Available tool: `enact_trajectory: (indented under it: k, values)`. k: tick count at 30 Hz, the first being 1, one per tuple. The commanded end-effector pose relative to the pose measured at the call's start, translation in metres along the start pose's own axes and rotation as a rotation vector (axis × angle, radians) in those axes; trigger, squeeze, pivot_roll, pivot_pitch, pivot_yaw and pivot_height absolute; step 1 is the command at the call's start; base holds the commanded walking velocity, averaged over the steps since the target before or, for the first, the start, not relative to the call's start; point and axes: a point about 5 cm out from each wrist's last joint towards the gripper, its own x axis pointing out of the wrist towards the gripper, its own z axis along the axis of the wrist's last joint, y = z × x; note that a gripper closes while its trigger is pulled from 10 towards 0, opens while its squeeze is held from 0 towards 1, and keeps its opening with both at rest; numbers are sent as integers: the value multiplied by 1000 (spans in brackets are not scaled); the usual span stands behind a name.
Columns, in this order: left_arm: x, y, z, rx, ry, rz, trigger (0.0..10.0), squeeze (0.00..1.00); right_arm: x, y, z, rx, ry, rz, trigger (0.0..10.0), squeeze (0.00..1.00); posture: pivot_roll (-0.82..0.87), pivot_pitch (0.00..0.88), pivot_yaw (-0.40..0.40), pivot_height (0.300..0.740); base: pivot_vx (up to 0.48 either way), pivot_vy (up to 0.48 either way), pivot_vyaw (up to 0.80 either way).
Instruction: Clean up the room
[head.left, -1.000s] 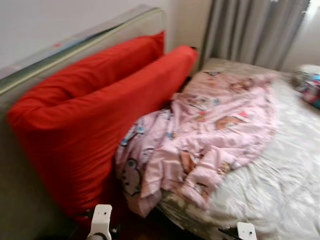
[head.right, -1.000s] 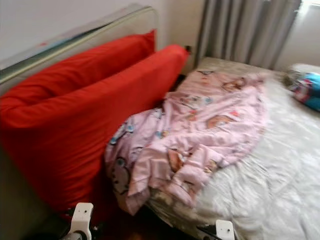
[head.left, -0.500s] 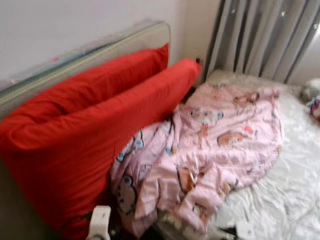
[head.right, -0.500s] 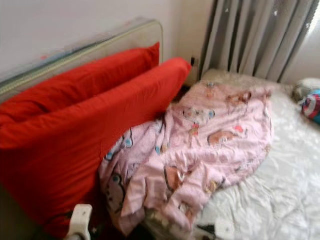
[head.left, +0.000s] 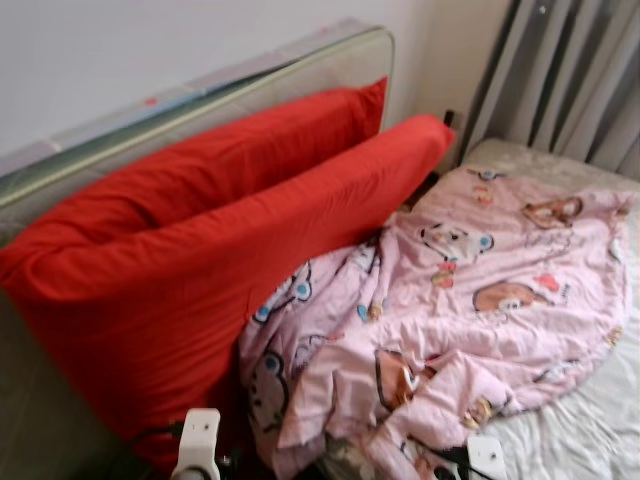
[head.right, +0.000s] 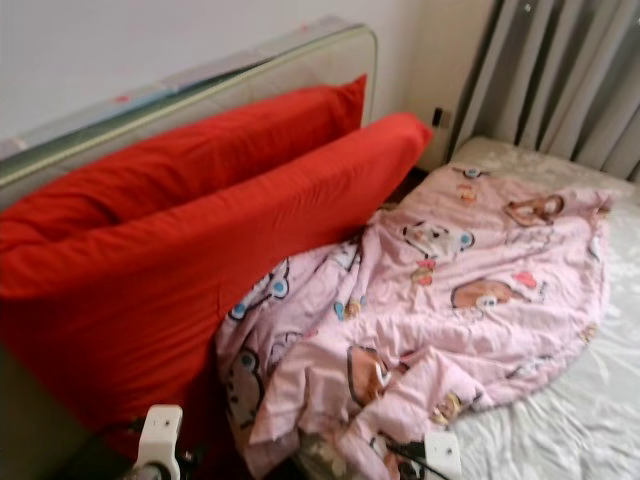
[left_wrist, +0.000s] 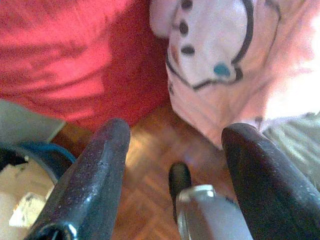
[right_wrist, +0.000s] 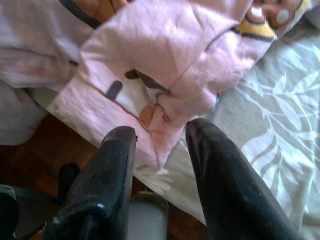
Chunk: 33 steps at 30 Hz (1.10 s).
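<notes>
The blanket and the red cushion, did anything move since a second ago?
Only the camera moved: the whole picture slid, so the things did not. The pink blanket lies crumpled on the bed as before, and the folded red cushion leans on the headboard. Nothing was grabbed or let go.

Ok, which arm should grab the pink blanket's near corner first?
Probably right. The right gripper, fingers open, hangs right over the pink blanket where its folded corner lies at the mattress edge. The left gripper is over wood floor beside the red cushion.
</notes>
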Motion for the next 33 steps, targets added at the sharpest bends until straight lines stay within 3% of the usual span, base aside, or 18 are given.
enact_trajectory:
  k: [1, 4, 7, 8, 10, 15, 21, 22, 24, 30, 33]
  values:
    - [3, 0, 16, -10, -68, -5, 10000, 0, -3, -4, -4, 23, -18, -11, 10000, 0, -37, 0, -12, 738, 0, 0, 0]
    - [5, -1, 35, -18, -160, -22, 10000, 0, -3, -4, 0, 26, -65, -13, 10000, 0, -38, 0, -11, 738, 0, 0, 0]
    - [4, 2, 66, -15, -338, -30, 10000, 0, -5, -3, 5, 13, -135, 8, 10000, 0, -41, 0, -13, 738, 0, 0, 0]
    - [4, 2, 66, -15, -338, -30, 10000, 0, -5, -3, 5, 13, -135, 8, 10000, 0, -41, 0, -13, 738, 0, 0, 0]
    - [0, 2, 81, -12, -451, -30, 10000, 0, -6, -2, 8, 11, -180, 34, 10000, 0, -51, 0, -18, 738, 0, 0, 0]
    - [-9, -2, 90, -1, -579, -40, 10000, 0, -8, -3, 11, 9, -237, 62, 10000, 0, -45, 0, -31, 738, 0, 0, 0]
    - [-16, -3, 89, -3, -625, -43, 10000, 0, -9, -5, 11, 0, -242, 52, 10000, 0, -41, 0, -37, 738, 0, 0, 0]
    - [-19, -4, 89, 6, -642, -49, 10000, 0, 0, 23, 60, -63, -435, 113, 10000, 0, -41, 0, -37, 738, 0, 0, 0]
    - [-21, -5, 87, 14, -648, -57, 10000, 0, 1, 57, 113, -91, -637, 166, 10000, 0, -43, 0, -38, 738, 0, 0, 0]
    - [-23, -6, 88, 22, -656, -58, 10000, 0, 2, 59, 113, -75, -637, 168, 10000, 0, -37, 0, -38, 738, 0, 0, 0]
    - [-25, -7, 99, 14, -690, -52, 10000, 0, 4, 59, 111, -70, -623, 170, 10000, 0, -37, 10, -39, 738, 0, 0, 0]
